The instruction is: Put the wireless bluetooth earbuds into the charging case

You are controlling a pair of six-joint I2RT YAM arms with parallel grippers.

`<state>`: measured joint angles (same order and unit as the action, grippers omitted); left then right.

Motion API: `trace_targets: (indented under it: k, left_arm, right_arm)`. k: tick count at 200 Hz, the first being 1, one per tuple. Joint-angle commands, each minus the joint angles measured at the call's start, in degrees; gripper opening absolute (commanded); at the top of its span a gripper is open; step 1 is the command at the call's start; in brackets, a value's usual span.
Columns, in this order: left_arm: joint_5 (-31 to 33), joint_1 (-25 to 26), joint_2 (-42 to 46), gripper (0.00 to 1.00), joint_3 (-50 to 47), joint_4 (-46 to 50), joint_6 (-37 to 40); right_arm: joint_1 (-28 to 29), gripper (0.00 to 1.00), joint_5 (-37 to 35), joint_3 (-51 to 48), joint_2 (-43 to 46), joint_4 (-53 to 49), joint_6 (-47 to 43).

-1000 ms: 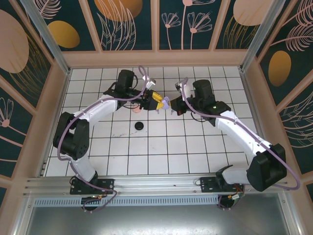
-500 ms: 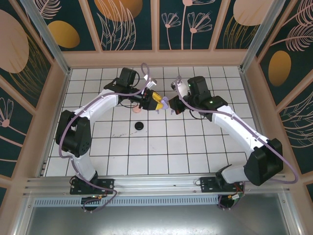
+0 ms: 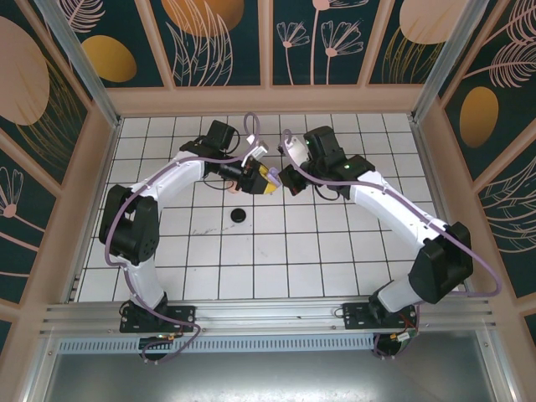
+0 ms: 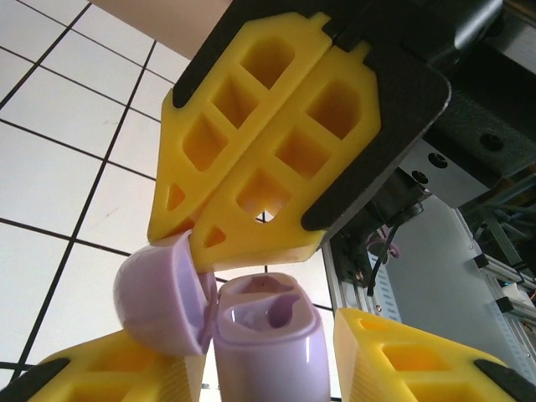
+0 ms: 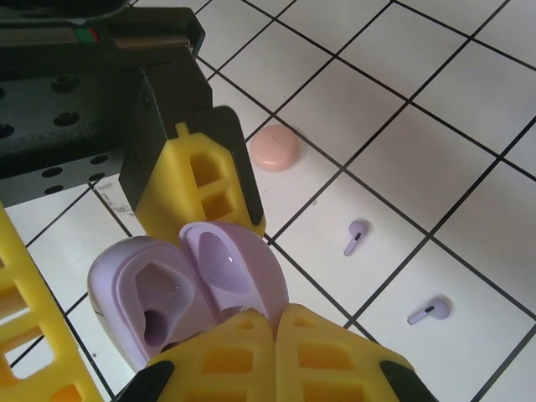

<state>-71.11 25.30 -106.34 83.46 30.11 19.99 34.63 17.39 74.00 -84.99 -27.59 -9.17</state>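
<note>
The lilac charging case (image 4: pixel 268 352) is held off the table, upright between the yellow fingers of my left gripper (image 4: pixel 268 373). Its lid (image 4: pixel 163 293) hangs open to the left and both inner wells look empty. My right gripper (image 5: pixel 276 322) is shut, with its joined fingertips (image 4: pixel 209 243) against the edge of the open lid (image 5: pixel 230 268). Two lilac earbuds (image 5: pixel 356 238) (image 5: pixel 429 311) lie on the white tiles below, apart from each other. In the top view, left gripper (image 3: pixel 265 177) and right gripper (image 3: pixel 286 180) meet tip to tip above the table's back middle.
A pink round disc (image 5: pixel 274 148) lies on the tiles under the grippers, also visible as the pink disc (image 3: pixel 232 189) from above. A black disc (image 3: pixel 239 215) lies a tile nearer. Wooden walls (image 3: pixel 268 99) fence the tiled table.
Both grippers have shifted only a little. The right gripper has closed in on the left one and now touches the case's lid.
</note>
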Motion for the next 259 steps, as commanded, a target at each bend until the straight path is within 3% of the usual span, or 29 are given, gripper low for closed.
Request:
trace_targets:
  k: [1,41,94,112,121,141,168,190,225,259]
  left_arm:
    - [-0.96,0.01,-1.27,0.41,2.46,2.93,3.71]
    - [-1.90,0.02,-2.37,0.35,3.86,5.23,5.58]
    - [-3.02,0.01,-2.99,0.03,3.77,5.15,6.20]
    - [-3.24,0.01,-2.59,0.00,2.79,2.85,5.11]
    - [-2.93,0.06,-1.98,0.00,1.46,-1.17,2.24]
    - [0.30,-0.37,1.24,0.00,-4.77,-18.73,-10.37]
    - [5.56,-3.07,5.52,0.00,-12.33,-40.25,-25.16]
    - [11.64,-5.30,9.62,0.00,-17.11,-52.64,-32.46]
    - [24.75,-5.80,17.98,0.00,-24.51,-64.44,-34.92]
    - [38.55,-5.81,28.03,0.00,-35.40,-76.75,-35.02]
  right_arm:
    - [0.60,0.00,-1.30,2.55,-0.76,-2.27,-1.71]
    - [0.90,0.00,-1.37,3.11,-1.29,-2.99,-1.97]
    - [1.13,0.00,-2.95,3.77,-1.47,-2.10,-1.18]
    - [0.96,0.33,-4.20,4.28,-0.34,-1.05,0.29]
    - [0.68,0.46,-4.42,4.48,0.69,-0.66,1.24]
    - [-0.26,0.57,-3.18,4.32,3.84,-0.38,3.10]
    - [-1.90,0.59,-2.86,0.69,10.11,1.15,6.71]
    - [-2.98,0.61,-3.39,-4.83,14.98,4.46,11.51]
    - [-2.99,0.61,-7.66,-11.88,14.95,10.70,19.59]
    - [-2.99,0.60,-9.24,-10.59,4.23,11.51,24.46]
